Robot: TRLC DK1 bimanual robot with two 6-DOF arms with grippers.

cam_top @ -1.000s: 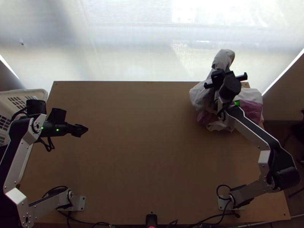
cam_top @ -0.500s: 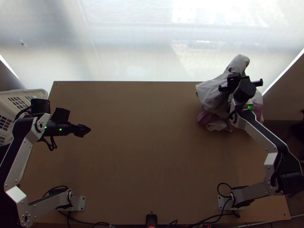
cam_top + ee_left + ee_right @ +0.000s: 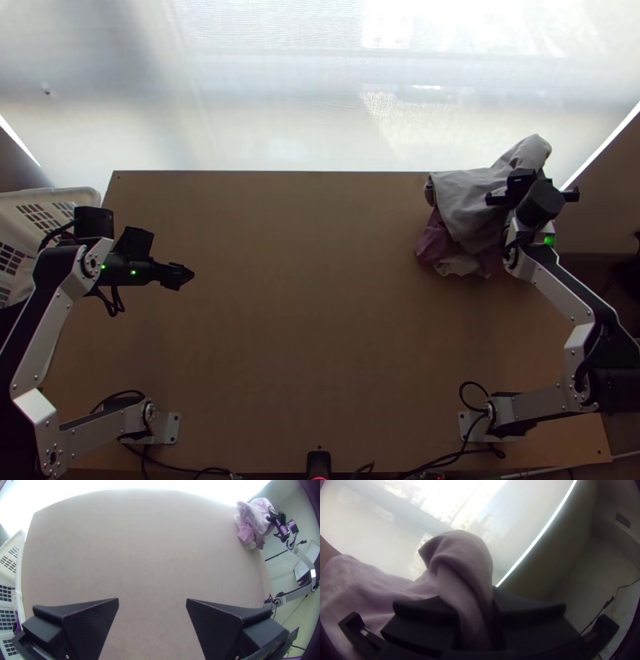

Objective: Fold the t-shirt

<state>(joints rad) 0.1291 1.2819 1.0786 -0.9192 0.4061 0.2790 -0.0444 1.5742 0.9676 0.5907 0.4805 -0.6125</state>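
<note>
the right tool (image 3: 531,190) grips a bunched fold of the t-shirt (image 3: 472,200) between its black fingers near the far right corner of the worktop (image 3: 304,320), the pale and mauve cloth crumpled around it, one end poking past the far edge. at left, the other arm's tool (image 3: 184,276) hangs with fingers spread wide, near a white basket (image 3: 80,194) beside the worktop.

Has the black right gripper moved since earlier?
Yes: in the top view, the right gripper went rightward and nearer the robot, relative to the light wooden table.
</note>
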